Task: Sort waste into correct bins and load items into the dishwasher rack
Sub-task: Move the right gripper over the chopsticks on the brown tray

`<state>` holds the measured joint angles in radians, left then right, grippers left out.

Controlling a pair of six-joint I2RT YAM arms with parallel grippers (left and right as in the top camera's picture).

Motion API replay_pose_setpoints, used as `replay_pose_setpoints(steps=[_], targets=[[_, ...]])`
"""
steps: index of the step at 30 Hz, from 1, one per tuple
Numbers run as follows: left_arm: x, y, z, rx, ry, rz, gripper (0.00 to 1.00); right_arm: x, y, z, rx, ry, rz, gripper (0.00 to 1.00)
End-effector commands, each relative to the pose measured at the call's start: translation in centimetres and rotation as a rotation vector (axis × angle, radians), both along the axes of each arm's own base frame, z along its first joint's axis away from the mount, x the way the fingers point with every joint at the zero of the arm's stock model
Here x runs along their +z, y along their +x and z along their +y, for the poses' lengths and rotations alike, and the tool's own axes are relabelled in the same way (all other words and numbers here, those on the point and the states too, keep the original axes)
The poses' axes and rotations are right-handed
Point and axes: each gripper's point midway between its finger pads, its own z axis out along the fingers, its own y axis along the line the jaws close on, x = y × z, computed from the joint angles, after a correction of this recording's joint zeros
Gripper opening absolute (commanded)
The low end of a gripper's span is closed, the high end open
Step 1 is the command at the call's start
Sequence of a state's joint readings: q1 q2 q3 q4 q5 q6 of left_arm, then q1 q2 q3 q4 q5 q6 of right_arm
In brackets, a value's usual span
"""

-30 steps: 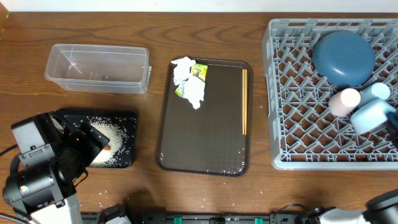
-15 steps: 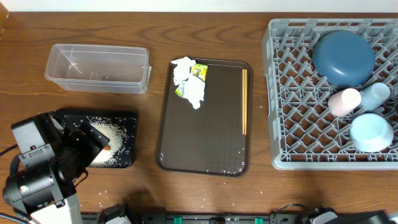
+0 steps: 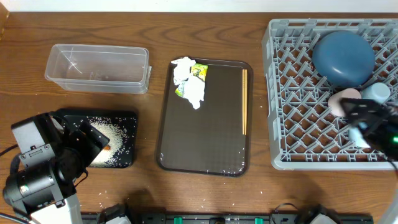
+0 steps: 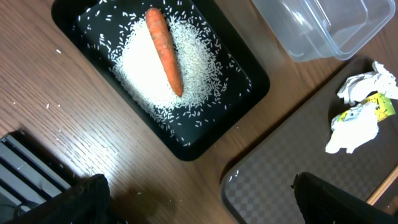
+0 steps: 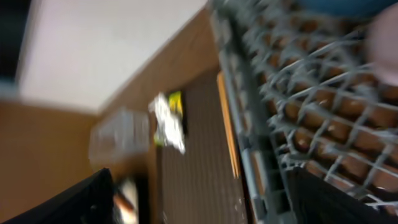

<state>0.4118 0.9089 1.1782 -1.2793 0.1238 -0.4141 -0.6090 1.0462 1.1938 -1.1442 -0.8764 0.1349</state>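
Returning over rack (image 3: 292,93), right pincer (image 5: 205,208) is hanging wide, empty. I'm logging: plate (image 3: 343,57), pink cup (image 3: 341,99) racked; rice (image 4: 155,68), carrot (image 4: 165,50) still in black tray; chopsticks (image 3: 244,101), napkins (image 3: 186,78), wrapper (image 3: 198,71) waiting; left pincer (image 4: 199,199) wide.

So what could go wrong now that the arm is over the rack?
1. The right gripper hangs over the dishwasher rack, right beside the whitish-pink cup. A sideways move might knock the cup over.
2. The chopsticks are thin and lie flat on the brown tray, close to its rim. They might slip when grabbed.
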Motion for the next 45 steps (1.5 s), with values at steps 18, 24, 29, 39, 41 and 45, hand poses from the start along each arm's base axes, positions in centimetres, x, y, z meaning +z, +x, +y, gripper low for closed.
replay_pose_setpoints(steps=[18,24,29,39,41,45], targets=[[-0.1,-0.2,0.2,0.001,0.012,0.011,0.96,-5.6,3.9,19.6,0.496,-0.496,0.206,0.91],[-0.1,-0.2,0.2,0.001,0.012,0.011,0.97,-5.2,8.6,21.9,0.491,-0.611,0.279,0.93],[-0.1,-0.2,0.2,0.001,0.012,0.011,0.97,-7.7,12.5,23.6,0.486,-0.619,0.308,0.94],[-0.1,-0.2,0.2,0.001,0.012,0.011,0.97,-19.4,16.1,23.6,0.408,-0.706,0.514,0.9],[-0.1,-0.2,0.2,0.001,0.012,0.011,0.97,-20.8,16.2,23.4,0.391,-0.714,0.543,0.9],[-0.1,-0.2,0.2,0.001,0.012,0.011,0.97,-22.6,16.5,22.4,0.345,-0.752,0.583,0.91]])
